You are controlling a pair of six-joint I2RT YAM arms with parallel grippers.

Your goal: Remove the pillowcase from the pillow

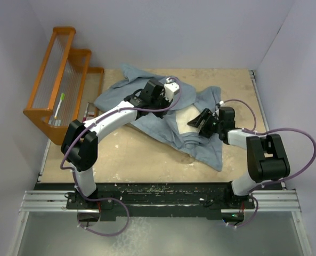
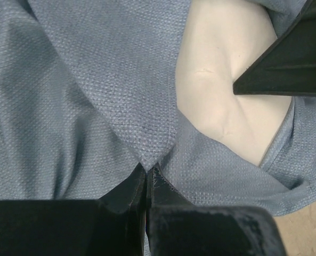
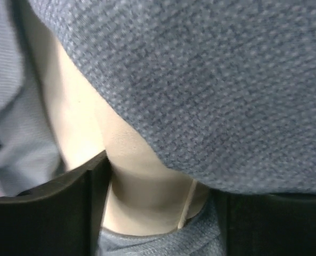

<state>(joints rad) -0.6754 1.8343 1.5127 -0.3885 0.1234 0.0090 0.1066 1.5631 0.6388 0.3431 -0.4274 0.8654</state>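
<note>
The blue-grey pillowcase (image 1: 124,90) lies crumpled across the back middle of the table. The cream pillow (image 1: 185,118) shows through its opening. My left gripper (image 1: 167,110) is shut on a fold of the pillowcase (image 2: 94,80), and its closed tips (image 2: 148,168) pinch the cloth next to the bare pillow (image 2: 221,90). My right gripper (image 1: 199,120) reaches into the opening from the right. In the right wrist view, the right gripper (image 3: 162,176) has bunched pillow (image 3: 78,106) filling the gap between its fingers. The pillowcase (image 3: 211,80) drapes over the right finger.
An orange wire rack (image 1: 62,80) stands at the back left, with a green and white stick (image 1: 59,106) in it. Bare tan table (image 1: 126,154) lies in front of the cloth. White walls close in on the left, back and right.
</note>
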